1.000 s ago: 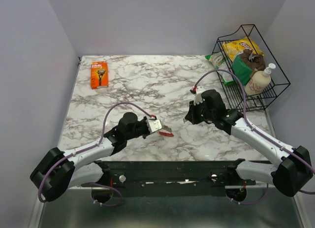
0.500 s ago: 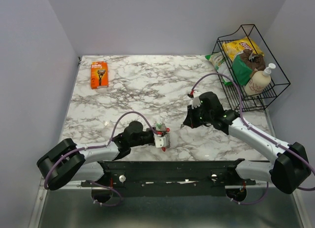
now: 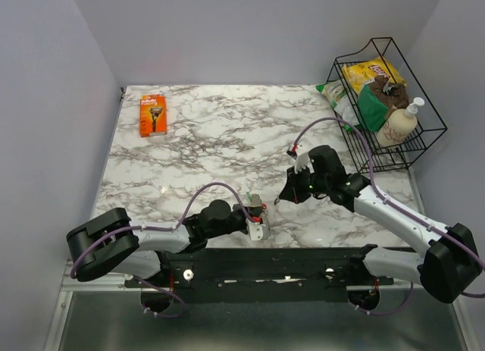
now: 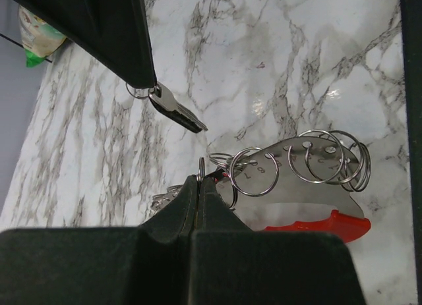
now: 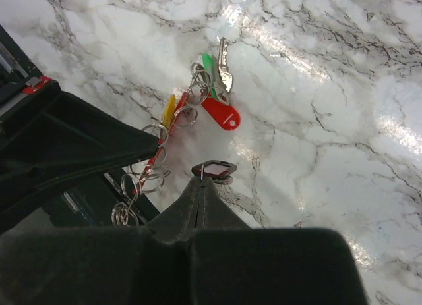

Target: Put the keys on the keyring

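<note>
The keys (image 5: 211,87) are a bunch with a red tag, yellow and green heads and a string of silver rings. In the left wrist view they show as a silvery plate (image 4: 303,166) with a red edge and several rings. My left gripper (image 4: 200,180) is shut on one of those rings, near the table's front edge (image 3: 256,220). The keyring (image 5: 214,168), a small dark oblong loop on a thin silver ring, hangs from my right gripper (image 5: 203,178), which is shut on that ring. The keyring (image 4: 175,107) hangs close beside the bunch, not touching it.
An orange razor pack (image 3: 152,114) lies at the far left. A black wire basket (image 3: 409,139) with snack bags and a soap bottle stands at the far right, a green-white bag (image 3: 337,97) beside it. The black mounting rail (image 3: 265,264) runs along the near edge.
My left arm has swung right and toward the near edge, taking the keys with it. My right gripper has come down and nearer with the keyring. Both stay shut.
</note>
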Action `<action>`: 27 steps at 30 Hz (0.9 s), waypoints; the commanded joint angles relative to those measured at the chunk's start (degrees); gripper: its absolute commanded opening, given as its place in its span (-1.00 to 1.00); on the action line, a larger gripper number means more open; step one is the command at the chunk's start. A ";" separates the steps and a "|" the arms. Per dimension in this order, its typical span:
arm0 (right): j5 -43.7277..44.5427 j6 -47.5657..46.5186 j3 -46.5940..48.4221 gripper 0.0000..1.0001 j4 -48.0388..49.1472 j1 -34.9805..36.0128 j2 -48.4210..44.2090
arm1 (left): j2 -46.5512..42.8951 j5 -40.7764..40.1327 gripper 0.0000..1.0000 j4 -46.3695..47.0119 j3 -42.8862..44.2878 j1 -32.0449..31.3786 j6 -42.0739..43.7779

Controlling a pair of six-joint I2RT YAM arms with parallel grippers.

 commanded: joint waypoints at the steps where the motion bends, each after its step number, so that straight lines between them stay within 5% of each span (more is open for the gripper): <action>1: -0.06 -0.63 -0.72 -0.99 1.87 0.19 -2.42 | 2.40 -4.68 -1.00 1.47 2.59 -0.34 5.09; 9: 2.49 0.25 -2.48 -0.99 2.22 0.19 -5.15 | 3.46 -4.76 -1.00 4.71 2.78 -0.34 7.30; 16: 2.49 -0.01 -2.92 -0.99 2.83 0.19 -6.20 | 1.35 -4.76 -1.00 15.52 -3.19 -0.42 1.15; 27: -2.34 -0.36 -2.92 -0.99 4.50 0.28 -4.18 | 1.78 -3.00 -1.00 8.24 -3.90 -3.93 -6.31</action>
